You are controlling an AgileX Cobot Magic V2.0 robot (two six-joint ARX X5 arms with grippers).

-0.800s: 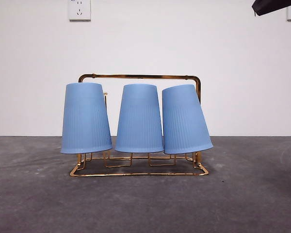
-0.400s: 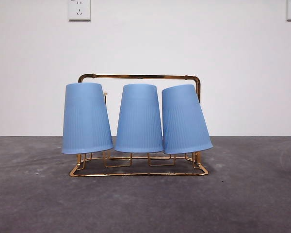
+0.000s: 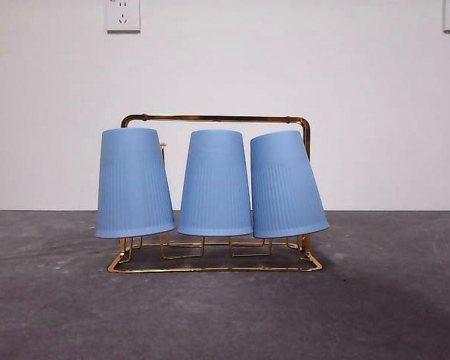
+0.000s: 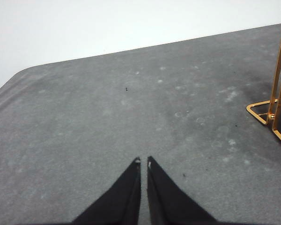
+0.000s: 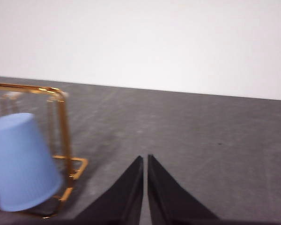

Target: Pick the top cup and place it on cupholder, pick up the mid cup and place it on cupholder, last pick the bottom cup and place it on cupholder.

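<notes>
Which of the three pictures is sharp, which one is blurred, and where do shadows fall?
Front view: sharp, even light; the gold wire cupholder and three blue ribbed plastic cups throw only a faint shadow on the grey table. Left wrist view: fairly sharp, table speckles clear. Right wrist view: soft, blurred, cupholder edges smeared.

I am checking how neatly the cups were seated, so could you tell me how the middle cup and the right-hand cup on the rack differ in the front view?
The middle cup stands nearly upright; the right-hand cup tilts, top leaning left. The middle cup's rim looks level; the right-hand cup's rim slopes. Both are blue, ribbed, upside down on the cupholder.
</notes>
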